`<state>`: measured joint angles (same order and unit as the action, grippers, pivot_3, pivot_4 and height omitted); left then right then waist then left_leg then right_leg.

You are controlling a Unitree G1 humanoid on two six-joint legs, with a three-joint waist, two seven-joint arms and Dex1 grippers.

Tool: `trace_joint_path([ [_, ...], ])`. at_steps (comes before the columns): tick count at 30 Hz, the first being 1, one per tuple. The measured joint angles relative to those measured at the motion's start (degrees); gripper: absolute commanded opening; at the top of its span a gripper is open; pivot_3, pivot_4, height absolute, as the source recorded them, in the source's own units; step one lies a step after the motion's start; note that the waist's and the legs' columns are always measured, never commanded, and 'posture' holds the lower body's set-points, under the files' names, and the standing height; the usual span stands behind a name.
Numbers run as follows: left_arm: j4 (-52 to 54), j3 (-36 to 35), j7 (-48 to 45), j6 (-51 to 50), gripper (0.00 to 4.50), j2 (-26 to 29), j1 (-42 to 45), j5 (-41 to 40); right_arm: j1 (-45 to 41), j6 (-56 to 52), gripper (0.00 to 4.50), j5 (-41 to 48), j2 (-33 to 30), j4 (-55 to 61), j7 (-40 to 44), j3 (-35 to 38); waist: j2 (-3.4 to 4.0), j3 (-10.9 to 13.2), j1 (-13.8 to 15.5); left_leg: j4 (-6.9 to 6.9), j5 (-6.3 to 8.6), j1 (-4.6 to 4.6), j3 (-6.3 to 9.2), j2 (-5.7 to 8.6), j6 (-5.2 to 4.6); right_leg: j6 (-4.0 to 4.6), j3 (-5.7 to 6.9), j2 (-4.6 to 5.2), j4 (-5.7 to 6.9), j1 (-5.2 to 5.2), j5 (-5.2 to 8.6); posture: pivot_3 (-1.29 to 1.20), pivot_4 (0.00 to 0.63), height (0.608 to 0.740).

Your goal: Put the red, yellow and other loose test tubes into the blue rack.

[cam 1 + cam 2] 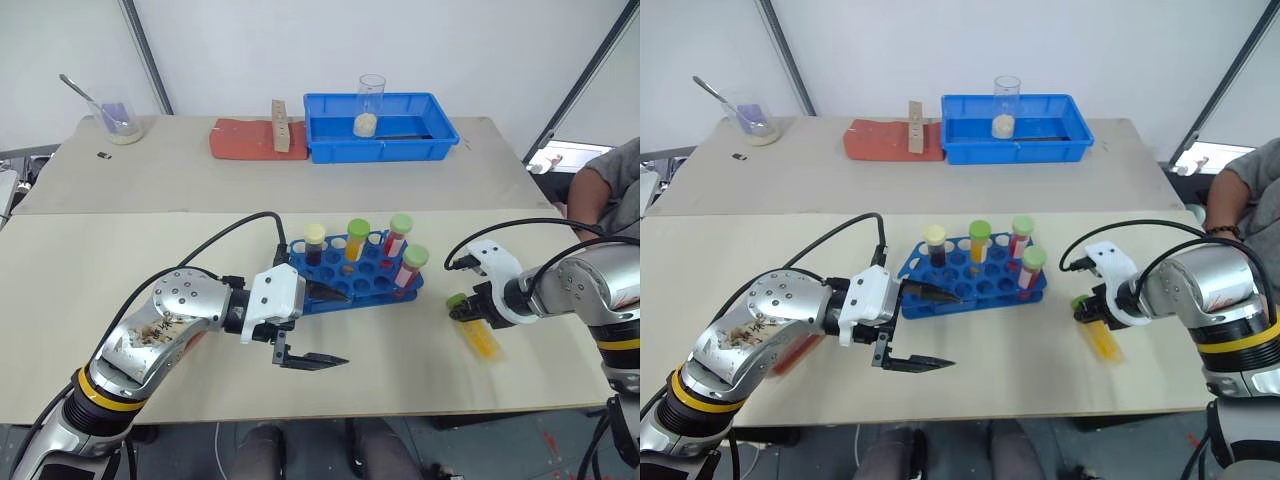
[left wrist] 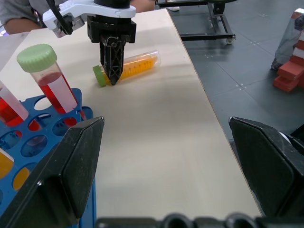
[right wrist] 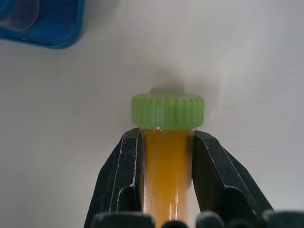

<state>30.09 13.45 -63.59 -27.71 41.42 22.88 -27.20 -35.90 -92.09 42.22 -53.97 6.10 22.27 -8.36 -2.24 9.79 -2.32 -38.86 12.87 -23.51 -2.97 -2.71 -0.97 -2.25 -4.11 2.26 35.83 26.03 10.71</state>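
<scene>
The blue rack (image 1: 355,272) stands mid-table and holds several capped tubes: one dark, one yellow, two red. A loose yellow tube with a green cap (image 1: 482,338) lies on the table to the rack's right. My right gripper (image 1: 468,312) points down at it and is shut on the tube just below the cap (image 3: 167,111); in the right wrist view both black fingers (image 3: 124,180) press the tube's sides. My left gripper (image 1: 345,328) hangs open at the rack's front left corner, holding nothing. A reddish shape (image 1: 790,356) shows under my left forearm; what it is I cannot tell.
At the back, a larger blue tray (image 1: 440,135) holds a glass beaker (image 1: 370,100). Beside it are a red mat (image 1: 235,140), a wooden block (image 1: 281,125) and a bowl with a spoon (image 1: 122,128). A person (image 1: 610,185) sits at the right edge.
</scene>
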Motion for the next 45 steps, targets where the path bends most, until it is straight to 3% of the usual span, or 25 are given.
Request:
trace_joint_path([
  [4, -1.66, -1.68, -0.30, 0.00, 4.50, 1.68, -0.98, -0.01, 5.73, 0.00, 1.02, 5.65, -4.69, 6.66, 1.44, 4.38, 0.01, 0.01, 0.32, -0.01, 0.00, -0.08, 0.00, 0.00, 0.00, -0.01, 0.00, 0.01, 0.00, 0.07, 0.01, 0.00, 0.150, 0.740],
  [7, -3.33, -4.01, -0.65, 0.03, 4.50, 2.71, -1.75, -0.22, 12.22, 0.30, 1.02, 10.71, -7.84, 17.49, 4.91, 13.15, 0.01, 0.00, 0.42, 0.00, 0.00, -0.05, 0.02, -0.03, 0.00, -0.02, 0.04, 0.00, 0.01, 0.06, 0.02, 0.00, 0.150, 0.740],
  [10, -4.70, -6.61, -0.84, 0.13, 4.50, 3.10, -2.86, -1.13, 20.56, 3.95, 1.02, 14.90, -4.80, 28.94, 7.84, 22.67, 0.00, 0.00, 0.31, -0.01, 0.00, 0.00, 0.04, -0.09, 0.00, -0.02, 0.06, -0.07, 0.05, 0.04, 0.02, 0.00, 0.150, 0.740],
  [13, -6.46, -8.92, -0.92, 0.92, 4.50, 3.08, -3.65, -2.01, 27.01, 11.96, 1.02, 18.23, 5.67, 35.00, 8.89, 28.78, -0.08, -0.03, 0.27, -0.07, 0.00, 0.04, 0.08, -0.11, 0.00, -0.03, 0.08, -0.10, 0.09, -0.01, 0.01, 0.00, 0.150, 0.740],
  [18, -8.80, -12.18, -1.82, 2.10, 4.50, 3.40, -4.28, -2.34, 28.17, 30.57, 1.02, 10.29, 17.72, 39.86, 6.43, 24.87, -0.08, -0.02, -0.11, -0.08, 0.00, 0.07, 0.01, -0.10, 0.01, 0.21, 0.03, -0.07, 0.07, 0.00, 0.14, 0.00, 0.150, 0.740],
  [23, -9.23, -12.61, -3.07, 2.71, 4.50, 4.30, -4.93, -2.38, 23.32, 43.81, 1.02, 1.84, 29.60, 35.38, 2.49, 16.60, -0.07, -0.02, -0.17, 0.03, 0.00, 0.05, 0.01, -0.10, 0.01, 0.12, 0.05, -0.08, 0.12, 0.07, 0.08, 0.00, 0.150, 0.740],
  [27, -9.19, -12.77, -3.35, 2.74, 4.50, 4.73, -5.16, -2.38, 21.18, 52.97, 1.02, -6.36, 35.11, 29.91, 1.08, 10.17, -0.07, -0.02, -0.07, 0.07, 0.00, 0.01, 0.01, -0.10, 0.01, 0.13, 0.07, -0.08, 0.12, 0.10, 0.08, 0.00, 0.150, 0.740],
  [35, -8.00, -12.80, -2.88, 2.23, 4.50, 4.77, -5.25, -2.55, 21.90, 68.12, 1.02, -18.60, 38.99, 20.81, 1.31, 3.92, -0.07, -0.02, 0.02, 0.03, 0.00, 0.05, -0.01, -0.10, 0.01, 0.14, 0.06, -0.07, 0.18, 0.09, 0.05, 0.00, 0.150, 0.740],
  [45, -7.46, -13.14, -3.40, 2.73, 4.50, 4.77, -7.55, -2.61, 24.29, 79.09, 1.01, -26.21, 40.95, 16.34, 1.12, 1.82, -0.07, -0.03, -0.14, 0.04, 0.00, 0.18, -0.02, -0.11, 0.01, 0.29, 0.06, -0.07, 0.26, 0.04, 0.14, 0.00, 0.150, 0.740],
])
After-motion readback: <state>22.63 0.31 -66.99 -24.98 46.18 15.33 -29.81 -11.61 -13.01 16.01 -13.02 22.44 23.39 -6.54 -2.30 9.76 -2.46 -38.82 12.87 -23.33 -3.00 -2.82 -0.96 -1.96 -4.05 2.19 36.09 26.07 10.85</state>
